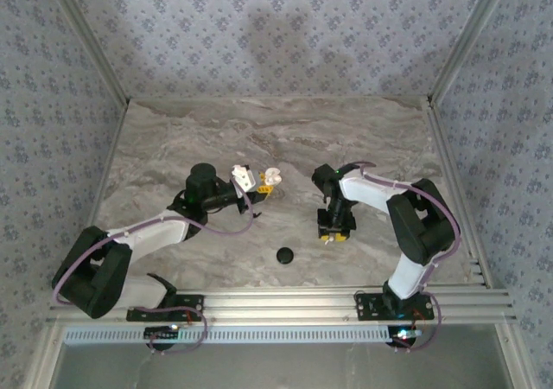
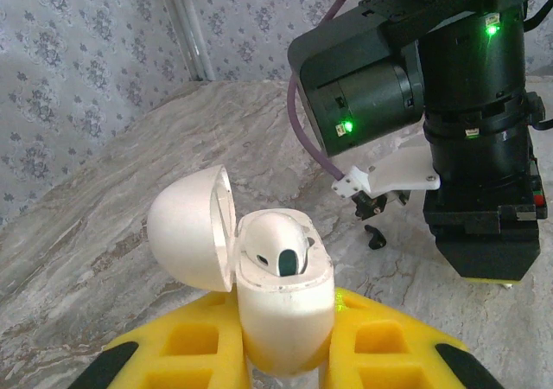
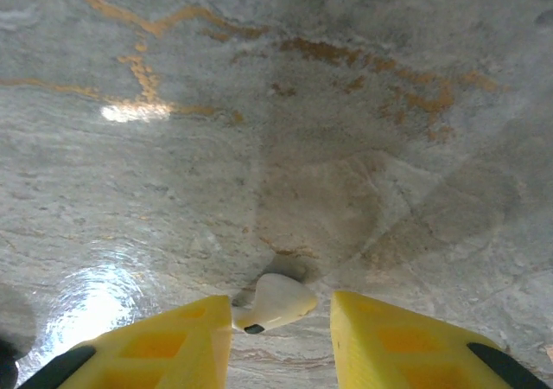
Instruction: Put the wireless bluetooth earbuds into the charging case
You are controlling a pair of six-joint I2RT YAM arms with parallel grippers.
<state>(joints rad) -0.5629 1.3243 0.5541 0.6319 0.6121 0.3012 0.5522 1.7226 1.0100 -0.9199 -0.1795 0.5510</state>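
Marble desk (image 1: 173, 147), patterned wallpaper (image 1: 259, 26) behind. Step in hand, as I read it: picking up the next bud. My right pincer (image 3: 282, 322) stood tip-down on the desk, jaws part open, straddling a white earbud (image 3: 278, 299) that lay flat. One pad looked to touch it and the other was just clear, so it wasn't gripped yet. My left pincer (image 2: 285, 354) was clamped on the charging case (image 2: 278, 302), lid swung open, well left of the right pincer.

Next move, my call: close on the bud, lift, carry it left and line it up with the case's free slot, which I couldn't make out. It's a tiny, slick part and could squirt out.

Left wrist view showed a seated bud (image 2: 285, 252), white, already in the case. It also showed a black speck (image 2: 376, 236) on the desk, likely a black bud. The top view resolved neither. It did give a black disc (image 1: 284, 255) on the near desk, between the arms.
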